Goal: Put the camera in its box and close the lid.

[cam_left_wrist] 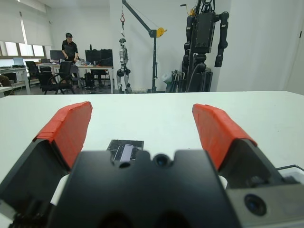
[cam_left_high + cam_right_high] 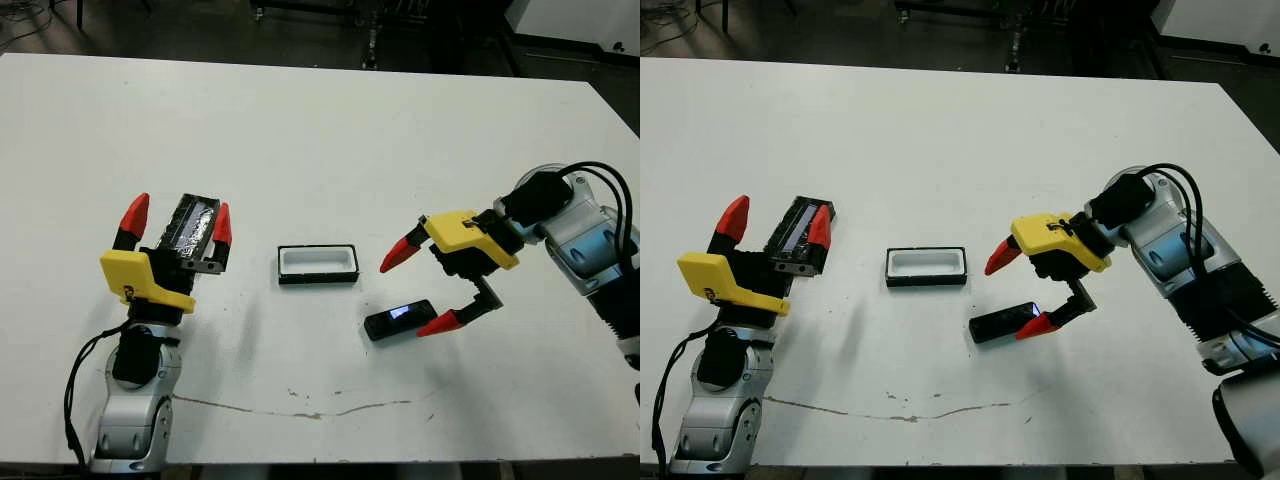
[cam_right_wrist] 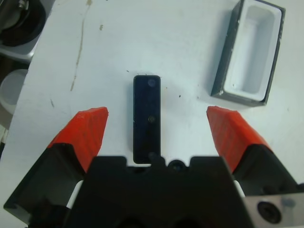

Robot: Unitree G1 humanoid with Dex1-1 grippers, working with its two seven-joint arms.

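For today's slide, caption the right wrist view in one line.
Open right gripper hovers over the camera lying on the table, empty box nearby.

No legible text, label, brand, number or sign found on the camera [image 3: 147, 118], the box [image 3: 249, 53], the lid [image 2: 800, 232] or the surface [image 2: 320, 130].

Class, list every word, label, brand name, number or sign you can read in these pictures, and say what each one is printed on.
None: no text can be read in any view.
The camera shows only a plain black face.
The box has a bare white lining.
The lid shows just a shiny panel.
The yellow gripper housings carry no marking that can be made out.
The monitors in the room beyond are too small to read.
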